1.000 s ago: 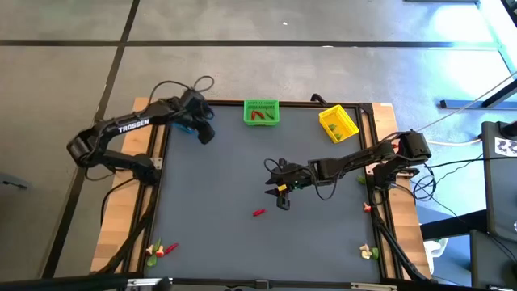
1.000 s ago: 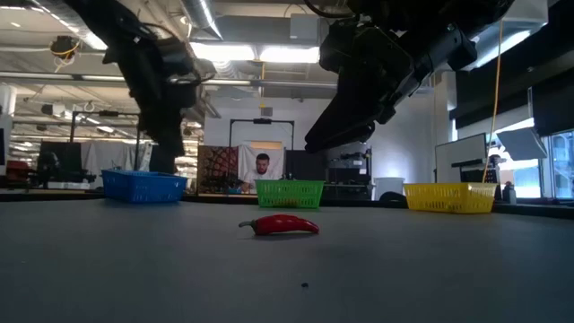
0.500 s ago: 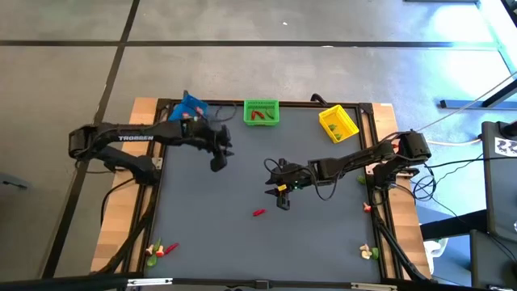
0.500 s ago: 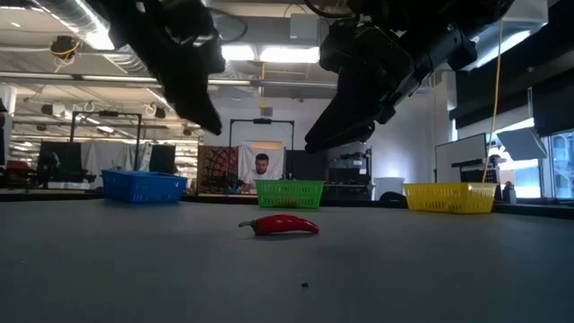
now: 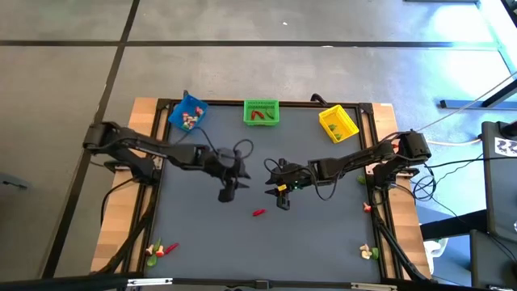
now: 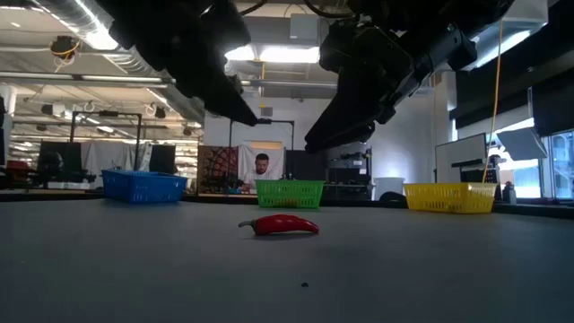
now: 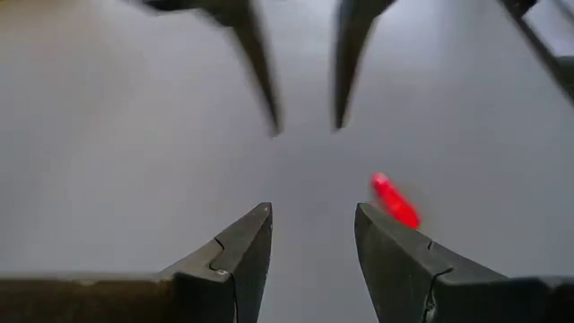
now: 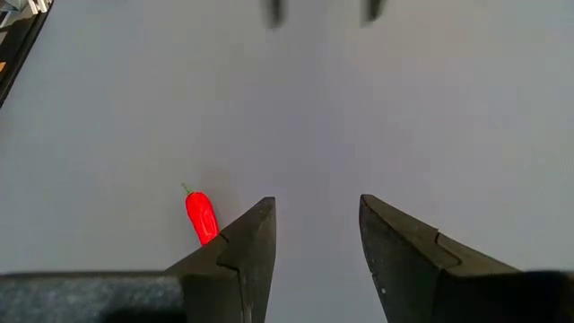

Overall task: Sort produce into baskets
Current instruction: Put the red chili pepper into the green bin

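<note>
My left gripper (image 5: 227, 195) hangs above the middle of the dark tabletop (image 5: 210, 234), its fingers (image 7: 235, 256) parted with nothing between them. My right gripper (image 5: 282, 202) hovers just beside it, well clear of the surface, fingers (image 8: 240, 247) likewise apart and empty. A red chili pepper (image 5: 258, 212) lies alone on the mat, between and slightly in front of the two grippers, touched by neither. Along the far edge stand the three baskets: the blue basket (image 5: 187, 115) at the left, tilted and holding small pieces; the green basket (image 5: 261, 111) in the middle with red pieces inside; the yellow basket (image 5: 338, 122) at the right. More produce sits at the near corners: red and green pieces (image 5: 161, 250) at the left, whitish and green pieces (image 5: 368, 252) at the right. A person (image 6: 261, 172) sits in the room beyond the tabletop.
</note>
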Tool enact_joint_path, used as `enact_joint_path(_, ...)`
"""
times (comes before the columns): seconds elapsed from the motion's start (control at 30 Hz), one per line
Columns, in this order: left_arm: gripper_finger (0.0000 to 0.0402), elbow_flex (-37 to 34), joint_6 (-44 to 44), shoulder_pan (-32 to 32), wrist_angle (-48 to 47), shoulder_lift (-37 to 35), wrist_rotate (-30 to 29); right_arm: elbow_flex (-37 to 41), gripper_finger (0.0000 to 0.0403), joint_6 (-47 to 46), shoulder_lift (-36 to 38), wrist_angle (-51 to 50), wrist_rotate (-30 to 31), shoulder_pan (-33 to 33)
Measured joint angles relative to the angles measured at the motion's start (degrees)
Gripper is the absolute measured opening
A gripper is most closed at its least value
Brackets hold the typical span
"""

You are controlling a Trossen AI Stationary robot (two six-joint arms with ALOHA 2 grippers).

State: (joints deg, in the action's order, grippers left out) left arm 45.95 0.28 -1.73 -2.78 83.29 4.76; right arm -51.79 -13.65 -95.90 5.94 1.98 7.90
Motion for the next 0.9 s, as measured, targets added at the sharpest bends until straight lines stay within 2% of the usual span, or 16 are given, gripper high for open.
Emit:
enact_joint_path(0.27,0.0156,0.0,-1.3,-6.5,13.1,10.5,0.0,0.0,0.0161,0.0,0.0,0.0,0.0,0.0)
enact_joint_path(0.47,0.0154,0.0,-2.7,-9.1,21.9,17.2,0.6,0.0,0.0161,0.4,0.0,0.0,0.2,0.0)
enact_joint_path(0.6,0.0154,0.0,-3.6,-9.0,25.0,19.6,4.6,0.0,0.0161,0.5,0.0,0.0,1.9,0.0)
enact_joint_path(0.77,0.0154,0.0,-2.5,-7.5,24.8,22.4,6.5,0.0,0.0161,0.6,0.0,0.0,2.1,0.0)
enact_joint_path(0.9,0.0154,0.1,-3.1,-7.3,29.1,24.4,9.3,0.0,0.0161,0.6,0.0,0.0,2.1,0.0)
